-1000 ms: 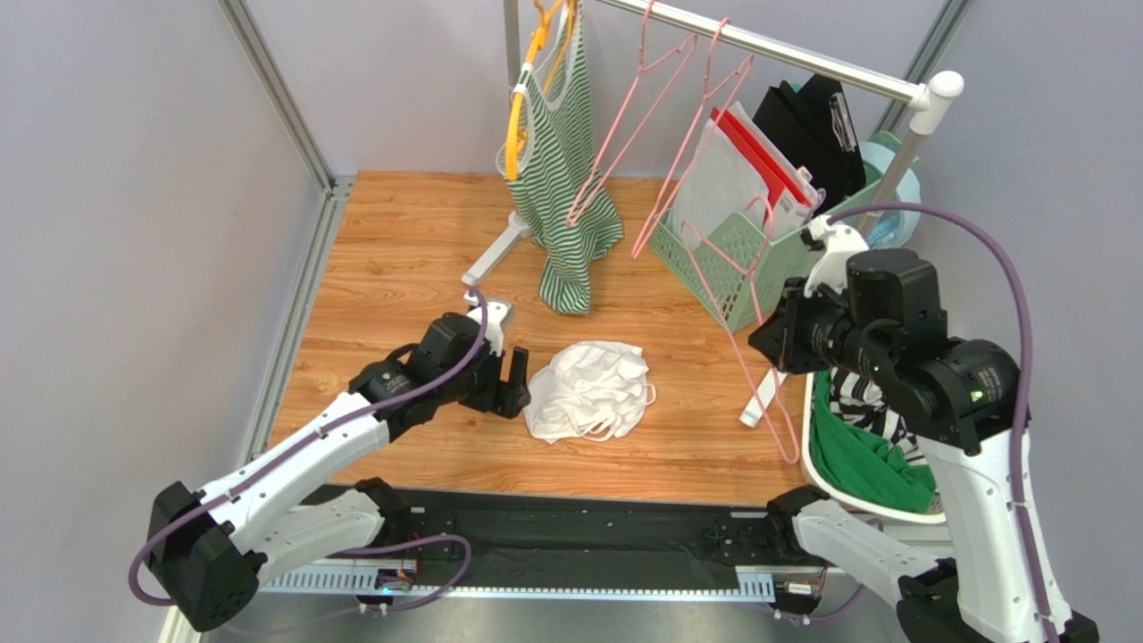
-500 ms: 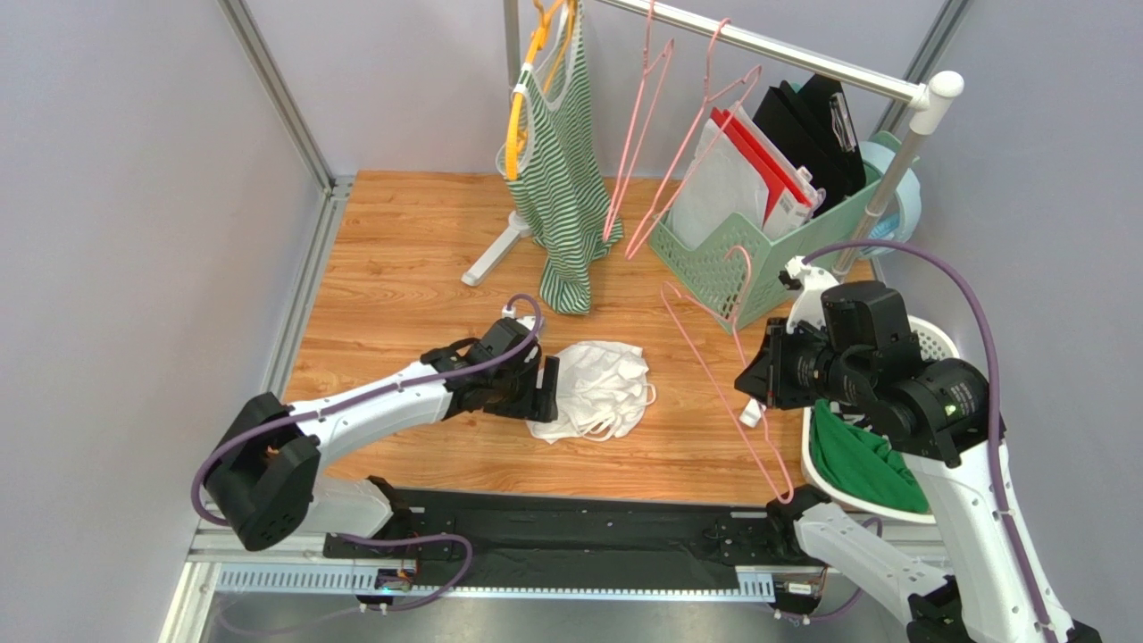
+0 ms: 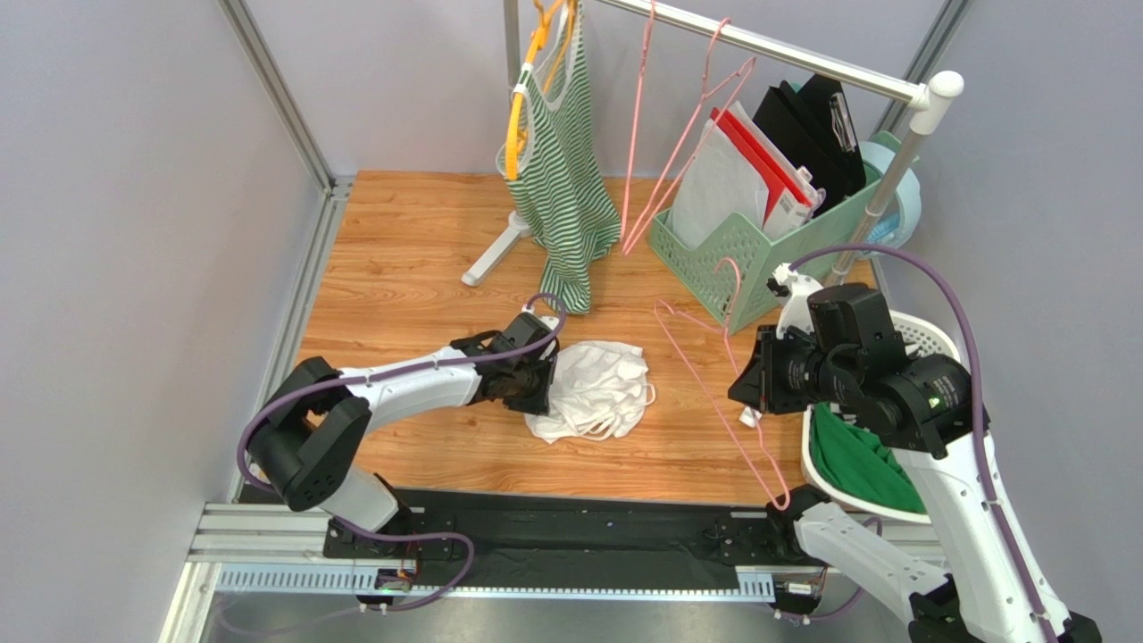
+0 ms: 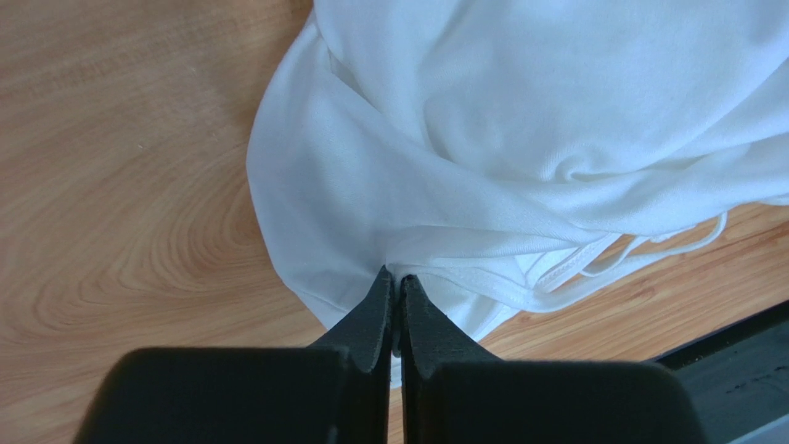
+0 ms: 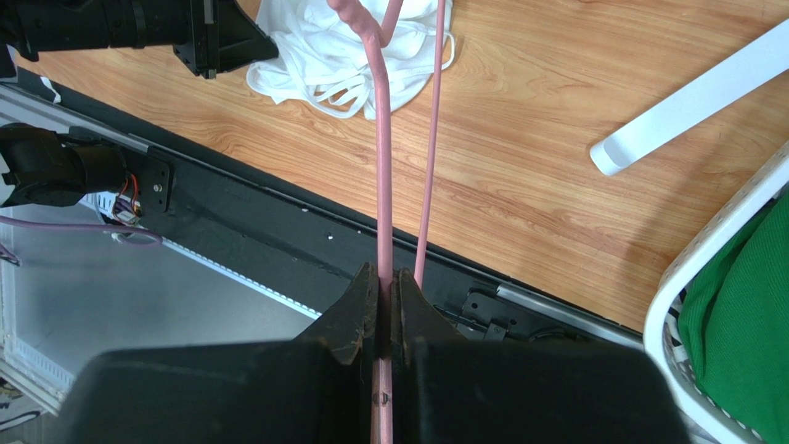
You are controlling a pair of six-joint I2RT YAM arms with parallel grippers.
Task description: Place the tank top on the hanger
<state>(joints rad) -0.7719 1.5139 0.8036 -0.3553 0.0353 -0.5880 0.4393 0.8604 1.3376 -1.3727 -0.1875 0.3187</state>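
The white tank top (image 3: 593,386) lies crumpled on the wooden table (image 3: 403,255). At the heap's left edge my left gripper (image 3: 541,393) is low over the wood. In the left wrist view its jaws (image 4: 395,277) are shut on a fold of the tank top (image 4: 519,120), pinched between the tips. My right gripper (image 3: 746,389) hovers right of the heap, shut on a thin pink wire hanger (image 5: 382,185) that hangs clear of the rail. The wire runs up through the closed fingers (image 5: 389,273), and the tank top (image 5: 306,46) shows beyond it.
A rail at the back carries a green striped top (image 3: 561,161) on a yellow hanger and two more pink hangers (image 3: 635,121). A green basket (image 3: 731,261) stands at back right. A white laundry basket with green cloth (image 3: 859,462) sits beside the right arm. A rack foot (image 3: 494,251) lies on the wood.
My left gripper slid right to the tank top's edge and closed on its fabric. The right arm drew the pink hanger down and toward the near left.
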